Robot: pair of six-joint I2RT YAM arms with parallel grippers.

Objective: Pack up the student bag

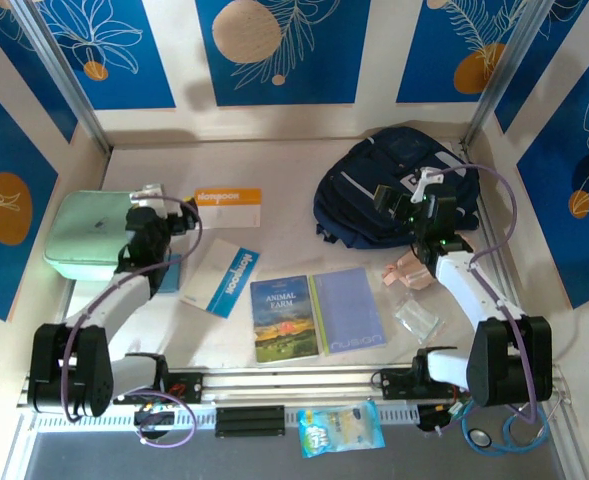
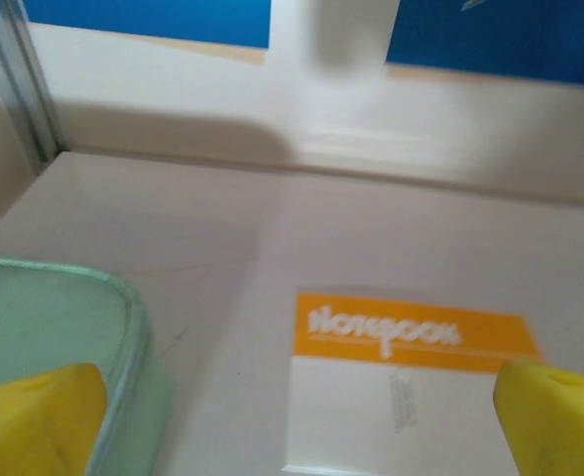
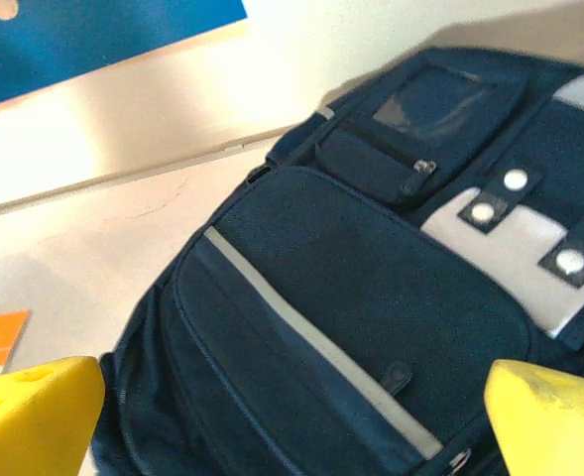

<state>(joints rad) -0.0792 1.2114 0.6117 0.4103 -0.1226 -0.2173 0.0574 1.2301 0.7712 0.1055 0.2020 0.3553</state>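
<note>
Showing the whole workspace, the overhead view placed the student bag at the far right of the tabletop, close to the back wall. Part of the bag's top was hidden by the right gripper, which hung above it with jaws spread wide and nothing between them. In the right wrist view the bag lay under that gripper. Its grey-white patch with dark snap tabs was cut off at the right edge, and only the tips of the yellow fingers entered the lower corners.

The left gripper hung equally released and empty over the right end of the mint green case. In the blurred left wrist view, this gripper framed the orange-and-white notebook, whose lettering was soft. Only a rounded corner of the case was visible there.

Elsewhere in the overhead view, the orange-and-white notebook lay just right of the left gripper. A blue-and-white notebook lay beside the left arm, and an "Animal Farm" book touched a lavender notebook. A pink item and a clear packet near the right arm were too small to identify. A snack packet rested at the near rail.
</note>
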